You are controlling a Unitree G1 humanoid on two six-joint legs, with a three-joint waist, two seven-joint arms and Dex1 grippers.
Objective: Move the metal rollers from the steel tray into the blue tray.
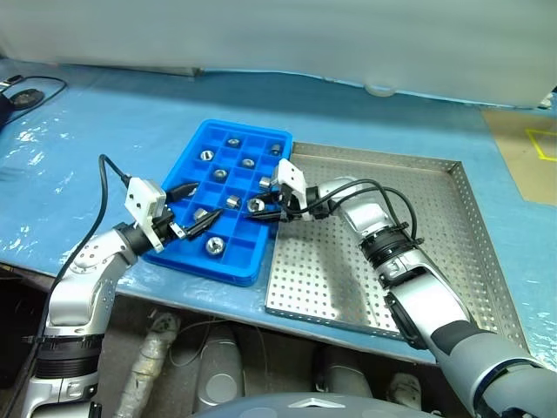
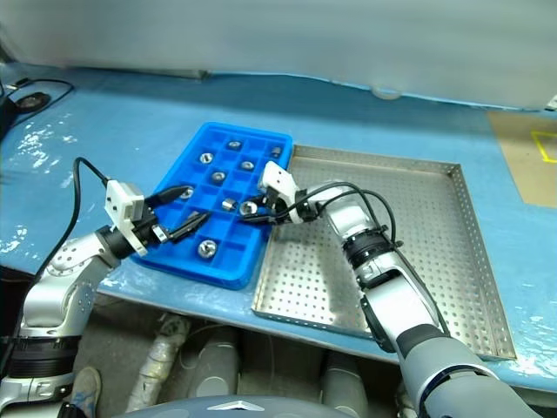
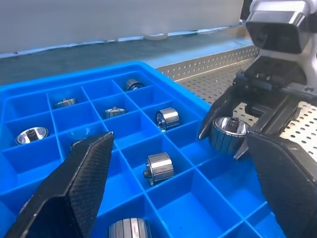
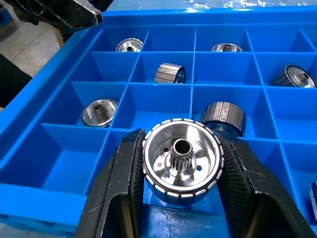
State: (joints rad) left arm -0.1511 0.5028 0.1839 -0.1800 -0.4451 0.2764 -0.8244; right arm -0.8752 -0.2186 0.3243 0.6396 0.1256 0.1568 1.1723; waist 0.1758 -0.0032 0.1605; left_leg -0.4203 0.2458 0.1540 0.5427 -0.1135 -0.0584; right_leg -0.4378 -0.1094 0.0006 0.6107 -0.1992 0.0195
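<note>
Presently a metal roller point(image 4: 181, 159) is pinched between the two black fingers of the right gripper point(image 1: 264, 209), its toothed centre hole turned toward the wrist camera, so that it can be carried clear of the steel tray point(image 1: 409, 252) and over the blue tray point(image 1: 196, 152). Directly beneath and just ahead of that claw an empty compartment is seen, which is judged to be the intended drop spot. Beyond the claw, other rollers point(image 4: 169, 73) are already lodged one to a cell, so a vacant cell is being sought. The left gripper point(image 1: 190, 218) is held with its fingers spread wide and nothing between them, near the tray's near corner, well apart from the carried roller, apparently kept out of the way.
</note>
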